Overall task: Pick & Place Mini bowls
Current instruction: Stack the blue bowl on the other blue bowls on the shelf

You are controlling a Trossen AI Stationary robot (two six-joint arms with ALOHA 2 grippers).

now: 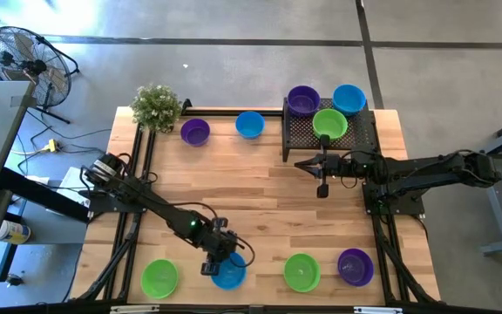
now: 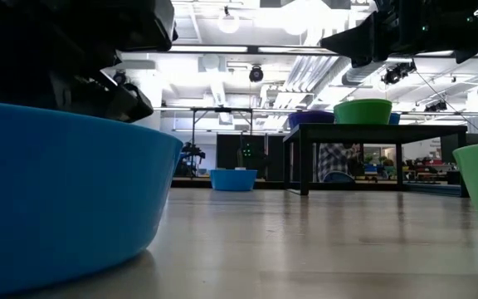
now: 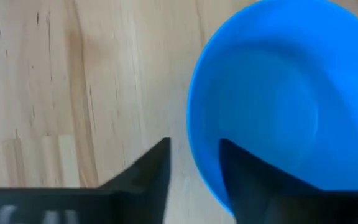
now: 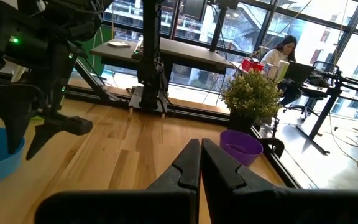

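Note:
A blue mini bowl [image 3: 278, 106] stands upright on the wooden table near its front edge [image 1: 232, 276]. My left gripper [image 3: 194, 152] is over the bowl's left rim, open and pointing steeply down, one finger inside the bowl and one outside. More mini bowls rest on the table: green [image 1: 159, 276], green [image 1: 301, 271], purple [image 1: 355, 266], purple [image 1: 195, 132] and blue [image 1: 249, 124]. Purple [image 1: 303, 100], blue [image 1: 349, 98] and green [image 1: 329, 124] bowls sit on the black mesh tray [image 1: 360, 139]. My right gripper [image 4: 201, 155] is shut and level by the tray's near edge. My left gripper straddles the blue bowl's rim [image 3: 199, 168] from above, slanting down. Bare wood shows between the outer finger [image 3: 157, 165] and the rim. The inner finger [image 3: 241, 171] lies close along the inner wall; whether it touches I cannot tell. The bowl stands on the table.
A potted plant [image 1: 156, 106] stands at the far left corner. The raised mesh tray takes up the far right. The middle of the table is bare wood [image 1: 260, 196]. A fan [image 1: 20, 57] and cables lie on the floor beyond the left edge.

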